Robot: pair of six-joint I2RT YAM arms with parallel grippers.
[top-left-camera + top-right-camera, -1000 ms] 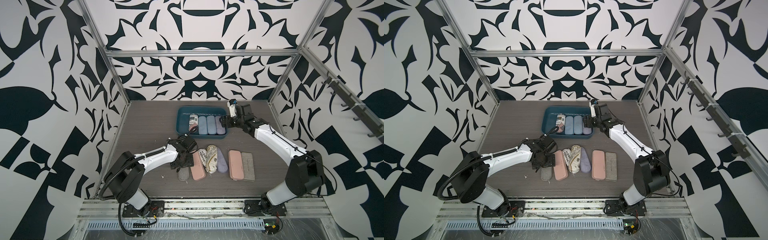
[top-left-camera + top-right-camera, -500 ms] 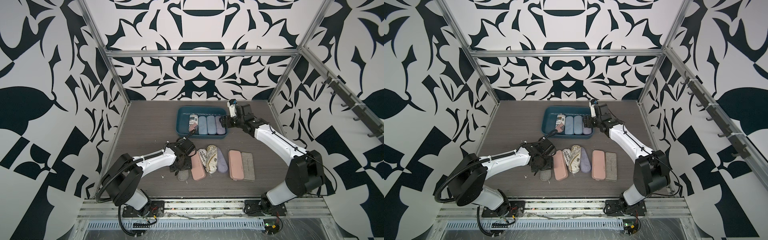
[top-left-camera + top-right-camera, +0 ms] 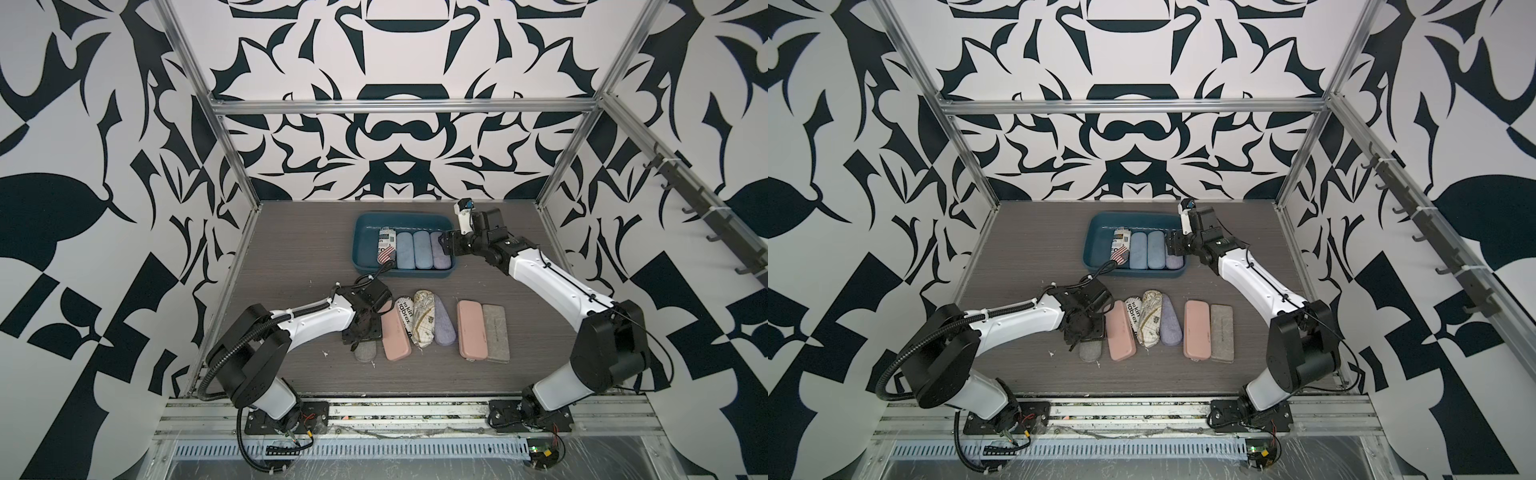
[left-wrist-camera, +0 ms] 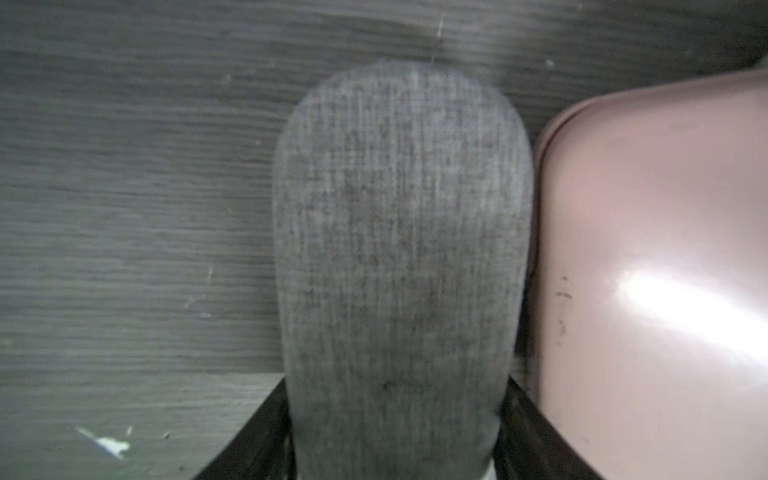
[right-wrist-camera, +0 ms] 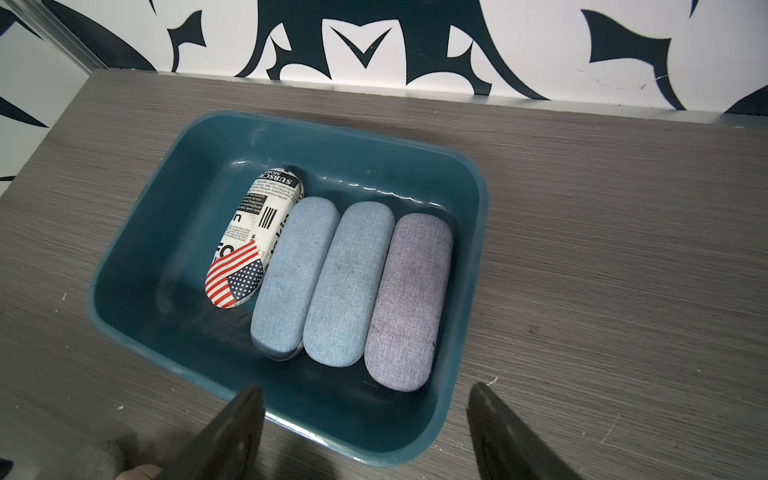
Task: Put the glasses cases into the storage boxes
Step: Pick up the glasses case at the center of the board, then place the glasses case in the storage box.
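Left wrist view: the left gripper [image 4: 395, 380] straddles one end of the grey felt case [image 4: 399, 232], fingers [image 4: 266, 432] close against its sides, though I cannot tell whether they pinch it. That case lies on the table, on the robot's side of the teal tray [image 5: 340, 141], just beside a pink case [image 4: 648, 270]. The right gripper [image 5: 365, 390] hangs with jaws apart over the tray's rim, and inside the tray lie a lavender case [image 5: 409, 299], two light blue cases [image 5: 295, 270] and a flag-print case [image 5: 253, 237].

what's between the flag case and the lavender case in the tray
Two light blue cases, side by side, seen in the right wrist view.
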